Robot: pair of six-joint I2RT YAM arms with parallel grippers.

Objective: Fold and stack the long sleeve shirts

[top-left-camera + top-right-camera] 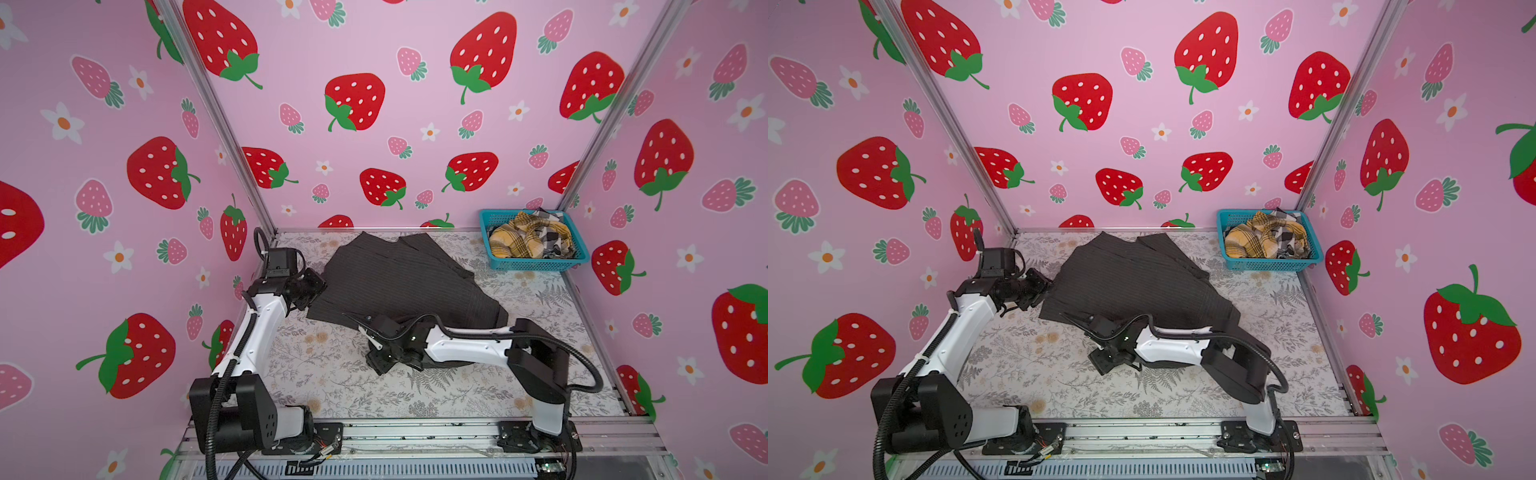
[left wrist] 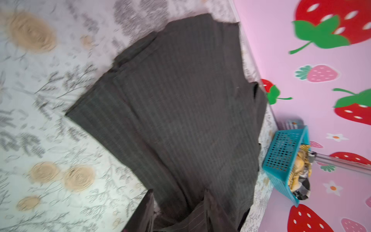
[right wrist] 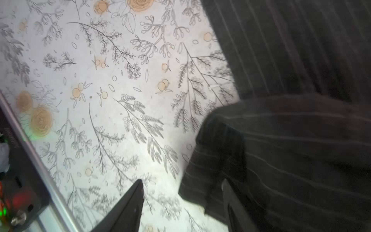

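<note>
A dark charcoal pinstriped shirt (image 1: 399,278) (image 1: 1133,282) lies spread on the flowered table in both top views. My left gripper (image 1: 309,296) (image 2: 178,200) is at the shirt's left edge. Its jaws stand apart, with nothing between them. My right gripper (image 1: 359,326) (image 3: 182,186) reaches across to the shirt's near edge and stands open. A folded piece of the same shirt (image 3: 281,152) lies against one finger (image 3: 227,192), and bare table lies under the gap. A mustard plaid shirt (image 1: 515,243) and a black-white check one (image 1: 552,240) lie crumpled in a basket.
The teal mesh basket (image 1: 536,264) (image 2: 281,152) stands in the back right corner against the strawberry-printed walls. A metal rail (image 1: 415,432) runs along the table's front edge, with both arm bases on it. The flowered table surface (image 1: 332,374) shows in front of the shirt.
</note>
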